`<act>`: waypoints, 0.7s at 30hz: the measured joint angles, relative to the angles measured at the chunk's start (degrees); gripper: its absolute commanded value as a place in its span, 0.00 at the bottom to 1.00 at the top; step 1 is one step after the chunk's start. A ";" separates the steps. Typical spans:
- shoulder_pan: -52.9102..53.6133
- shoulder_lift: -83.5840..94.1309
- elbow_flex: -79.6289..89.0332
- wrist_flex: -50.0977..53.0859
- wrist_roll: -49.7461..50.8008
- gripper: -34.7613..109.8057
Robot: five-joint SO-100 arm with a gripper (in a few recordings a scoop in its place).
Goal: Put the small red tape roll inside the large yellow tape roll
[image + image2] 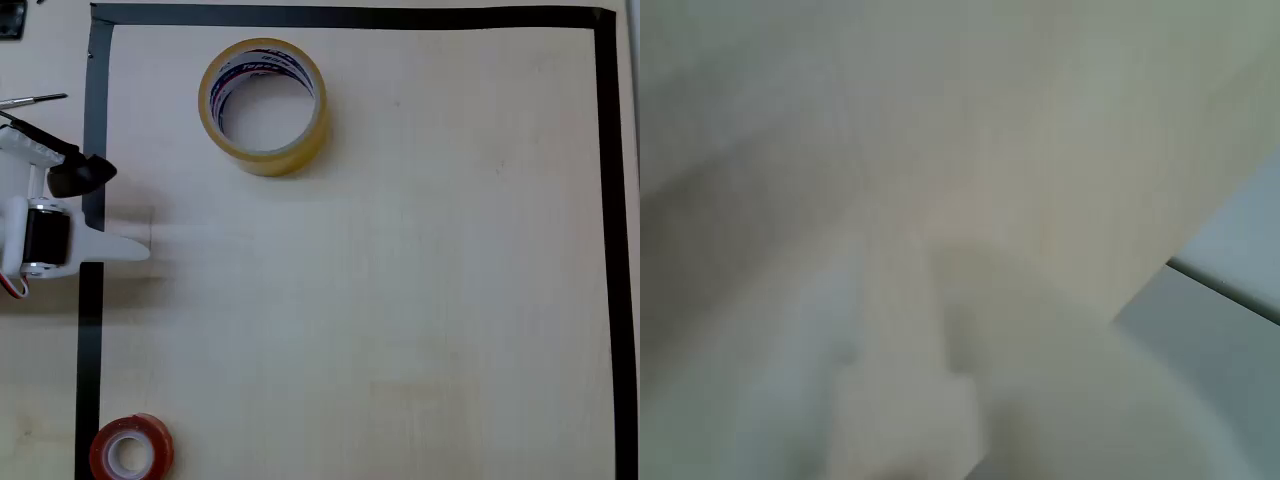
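Observation:
In the overhead view the large yellow tape roll (pixel 263 150) lies flat near the top left of the marked area, its hole facing up with bare table inside. The small red tape roll (pixel 130 448) lies flat at the bottom left, its edge over the black border line. My gripper (pixel 140 247) sits at the left edge, between the two rolls and well apart from both. Its white tip points right as one tapered shape with no gap, so it looks shut and holds nothing. The wrist view is a close blur of white fingers (pixel 1040 370) low over the pale table.
A black tape border (pixel 350 17) frames the pale wooden work area (pixel 400 280). A thin pen-like tool (pixel 35 100) lies outside the border at the left, above the arm. A dark object (pixel 10 20) sits in the top left corner.

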 measured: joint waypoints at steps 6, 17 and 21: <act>0.62 0.00 0.00 0.00 0.00 0.26; 0.62 0.00 0.00 0.35 0.00 0.31; 2.37 0.00 -1.14 2.81 0.00 0.34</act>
